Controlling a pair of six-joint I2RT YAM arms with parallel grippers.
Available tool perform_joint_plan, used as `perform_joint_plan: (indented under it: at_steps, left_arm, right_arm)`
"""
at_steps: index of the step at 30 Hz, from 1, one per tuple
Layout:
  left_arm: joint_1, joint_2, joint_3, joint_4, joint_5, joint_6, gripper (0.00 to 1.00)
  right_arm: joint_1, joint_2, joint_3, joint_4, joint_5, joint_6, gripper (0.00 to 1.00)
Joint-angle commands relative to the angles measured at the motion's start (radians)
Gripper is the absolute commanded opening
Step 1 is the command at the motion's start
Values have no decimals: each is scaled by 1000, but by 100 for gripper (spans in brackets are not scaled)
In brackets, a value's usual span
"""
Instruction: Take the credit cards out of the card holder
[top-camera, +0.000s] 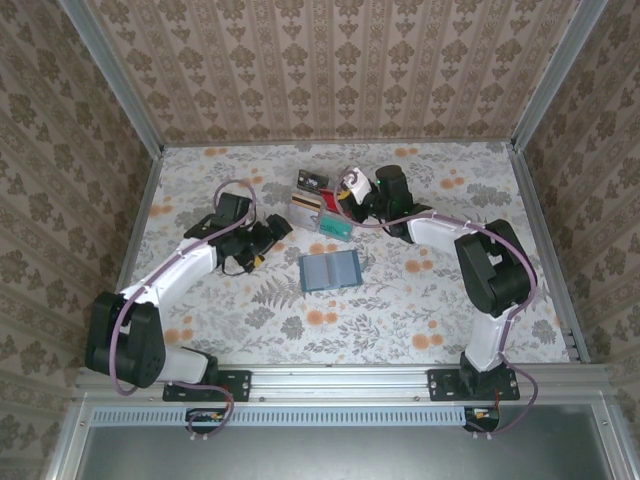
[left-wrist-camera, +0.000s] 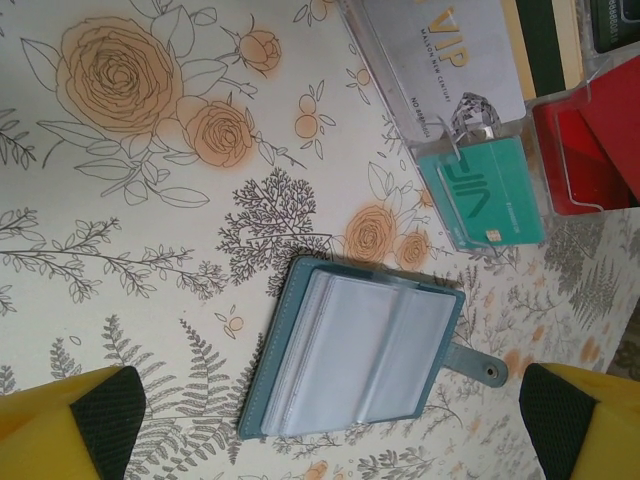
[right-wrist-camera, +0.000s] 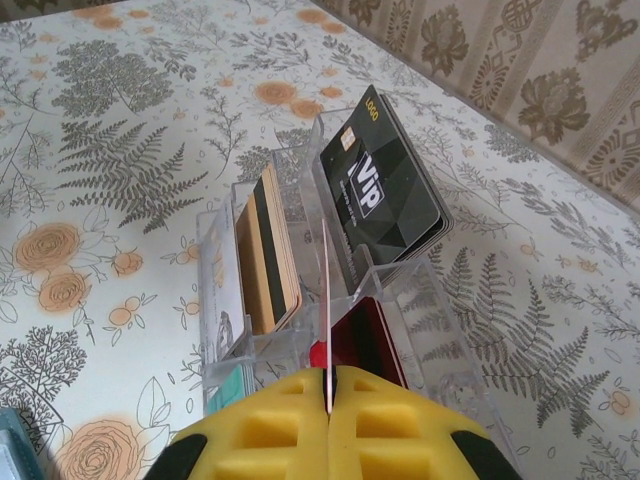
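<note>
Two arms work over the floral counter (top-camera: 430, 300).

Card holder (left-wrist-camera: 355, 355): slate-blue and spread open flat near the counter's middle. Its clear sleeves face up and a snap tab sticks out at one side.

Left fingers (left-wrist-camera: 60, 430): spread as wide as they go, gripping nothing. They hang to the left of the holder, one to either side of it in the wrist view.

Clear tray (top-camera: 322, 203): just beyond the holder, toward the back wall. A black card (right-wrist-camera: 385, 190) marked VIP stands in one compartment, and a gold-striped card (right-wrist-camera: 268, 250) stands on edge in the compartment beside it. A red card (right-wrist-camera: 365, 335) is in a nearer compartment. A teal card (left-wrist-camera: 480, 200) lies at the end closest to the holder, with a white card (left-wrist-camera: 440, 60) next to it.

Right fingers (right-wrist-camera: 260, 430): pinched tight on a thin card (right-wrist-camera: 326, 300) that shows edge-on. It is held upright over the red card's compartment. I cannot tell its face colour, nor whether it touches the tray.
</note>
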Motion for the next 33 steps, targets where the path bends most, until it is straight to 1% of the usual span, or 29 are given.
perform_joint_plan:
  at_steps: [1,4,7,12,14,16,17,20,22,25,29,31,33]
  left_arm:
    - [3,-27,-9,18,21,-17,100]
    - [3,-30,-11,20,27,-16,100]
    - [1,-33,-15,26,31,-16,100]
    - [1,-35,-20,44,40,-20,100]
    - [1,-35,-20,48,42,-19,100]
    - [2,-36,-20,47,44,-16,100]
    - [2,-35,-21,48,45,-16,100]
    - [1,-35,-23,49,49,-12,100]
    - [1,-35,-24,50,47,-11,100]
    - [2,-36,-25,50,48,-7,100]
    - [1,-35,-28,49,47,5,100]
    - [2,-35,-26,43,41,13,100]
    - [1,-35,-27,35,33,24,100]
  right_arm:
    - [-5,24,26,-22,-19,-24,8]
    - [-5,25,20,-25,-2,-39,11]
    - [-5,21,18,-36,19,-62,17]
    - [-6,24,32,-55,42,-96,19]
    - [-6,26,36,-52,54,-109,17]
    - [-5,27,41,-62,62,-122,9]
    - [-6,25,46,-73,60,-130,8]
    - [-5,19,55,-93,46,-137,7]
    - [-7,16,78,-147,17,-133,10]
    - [-9,8,121,-230,-1,-64,17]
    - [-9,-27,159,-322,9,96,30]
    - [-9,-41,184,-395,22,167,35]
    - [-9,-49,216,-482,62,256,41]
